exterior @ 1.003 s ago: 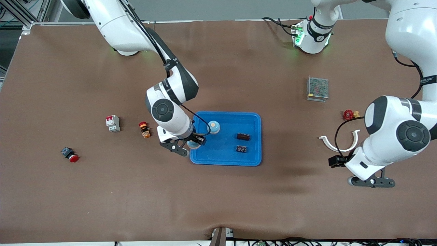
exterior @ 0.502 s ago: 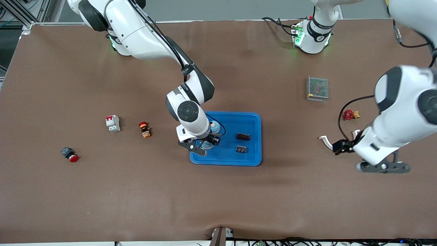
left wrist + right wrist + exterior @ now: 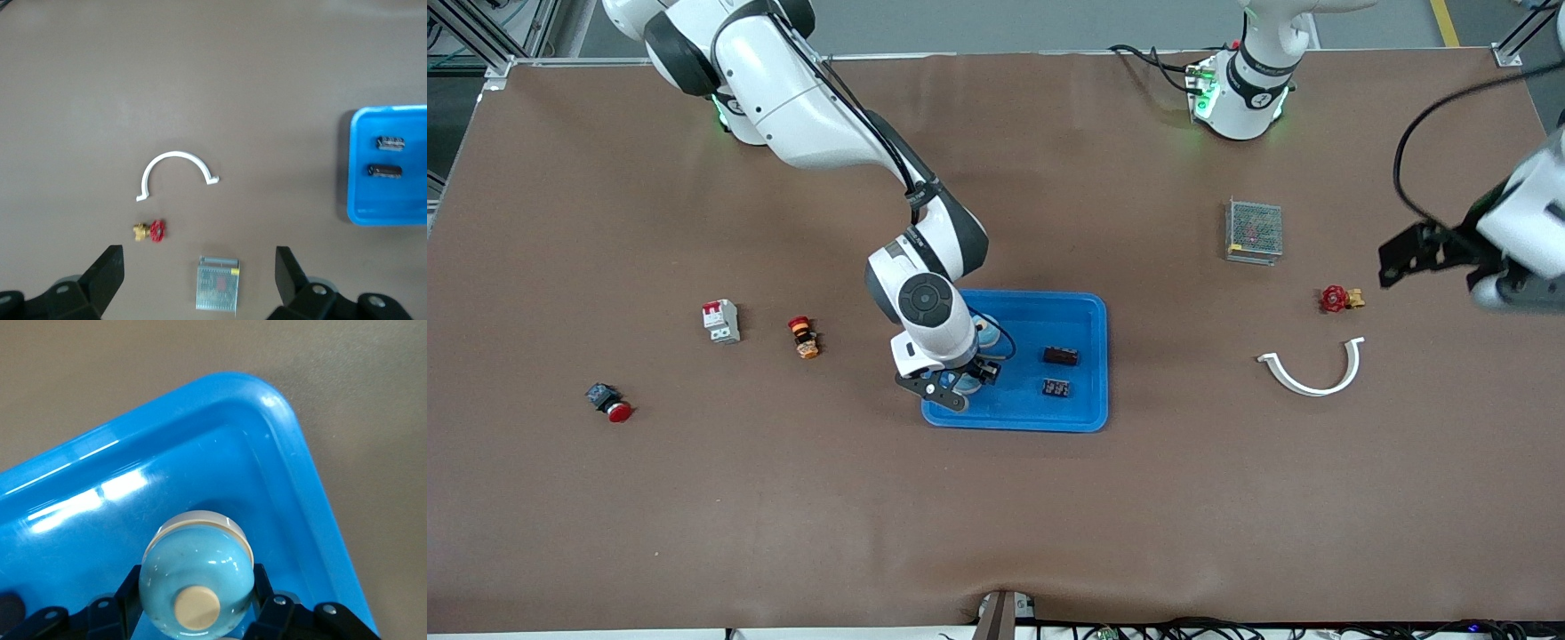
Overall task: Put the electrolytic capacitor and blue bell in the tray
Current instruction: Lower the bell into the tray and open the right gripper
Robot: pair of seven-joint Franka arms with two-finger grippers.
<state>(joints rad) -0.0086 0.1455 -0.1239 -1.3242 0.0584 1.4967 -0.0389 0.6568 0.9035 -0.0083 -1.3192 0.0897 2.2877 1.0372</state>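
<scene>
My right gripper (image 3: 960, 384) is shut on a pale blue bell (image 3: 967, 382) with a cream knob. It holds it low inside the bright-blue tray (image 3: 1080, 413), at the corner nearest the front camera toward the right arm's end. In the right wrist view the black fingers (image 3: 131, 592) clamp both sides of the bell (image 3: 198, 577) above the tray's floor, close to its rim (image 3: 313, 493). A second bell (image 3: 990, 332) sits in the tray, partly hidden by the arm. Two small dark parts (image 3: 1060, 356) lie in the tray; I cannot tell if either is the electrolytic capacitor. My left gripper (image 3: 198, 267) hangs open and empty, high over the left arm's end of the table.
Toward the right arm's end lie a white circuit breaker (image 3: 721, 321), a red-and-orange button (image 3: 804, 337) and a red push button (image 3: 609, 403). Toward the left arm's end are a metal mesh box (image 3: 1254, 230), a red valve (image 3: 1336, 299) and a white curved clip (image 3: 1312, 372).
The right gripper carried the bell from the tray's edge to inside the tray. The left arm rose and swung away from the white clip toward the table's end.
</scene>
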